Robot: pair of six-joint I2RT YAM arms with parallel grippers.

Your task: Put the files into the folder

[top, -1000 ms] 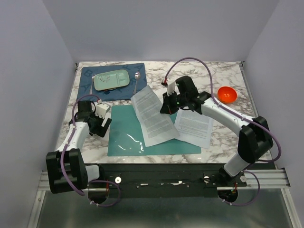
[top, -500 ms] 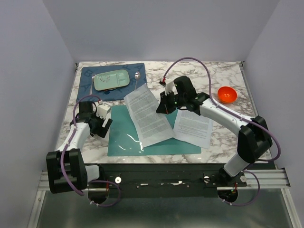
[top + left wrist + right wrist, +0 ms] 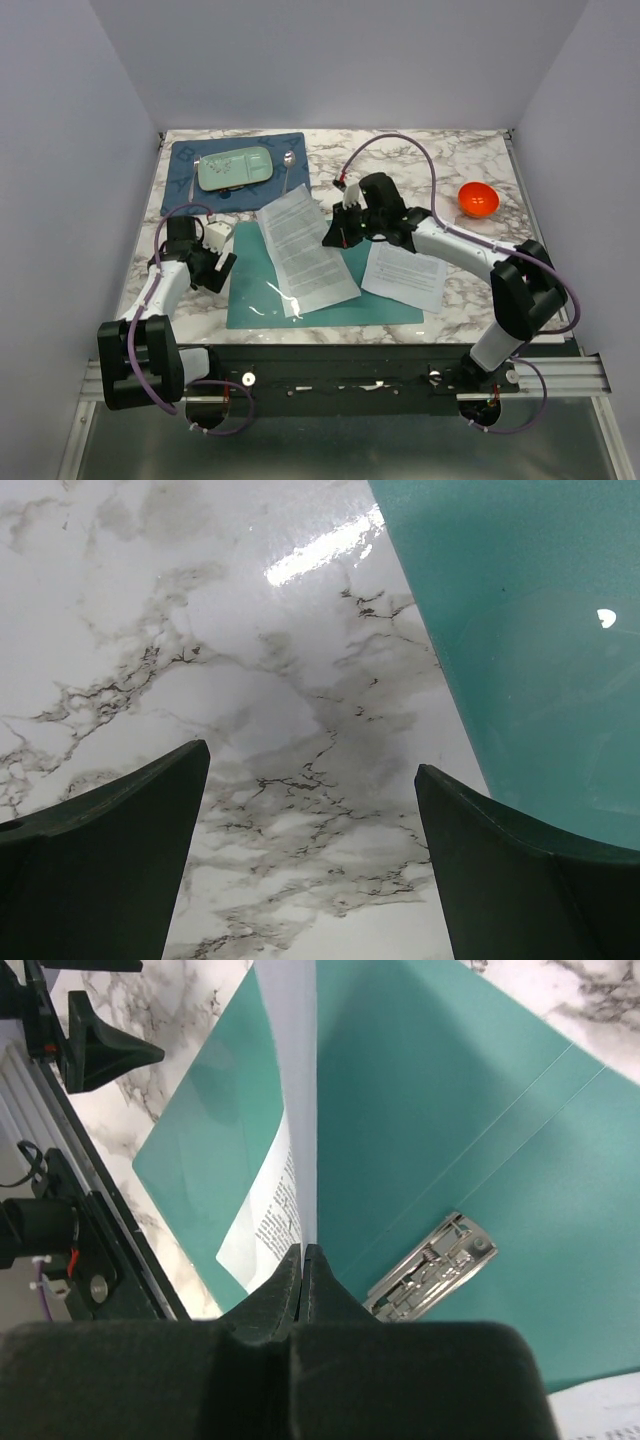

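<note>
The right gripper (image 3: 303, 1253) clamps a sheet (image 3: 290, 1060) edge between shut fingers above the open folder (image 3: 420, 1090). The left gripper (image 3: 310, 780) gapes wide beside the folder. The print is illegible.

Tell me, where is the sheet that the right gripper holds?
In the top view, the sheet is over the middle of the open teal folder, pinched at its right edge by the right gripper, left of the other sheet.

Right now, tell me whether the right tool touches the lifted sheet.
Touching. Right wrist view: the right tool is shut on the edge of the sheet.
</note>
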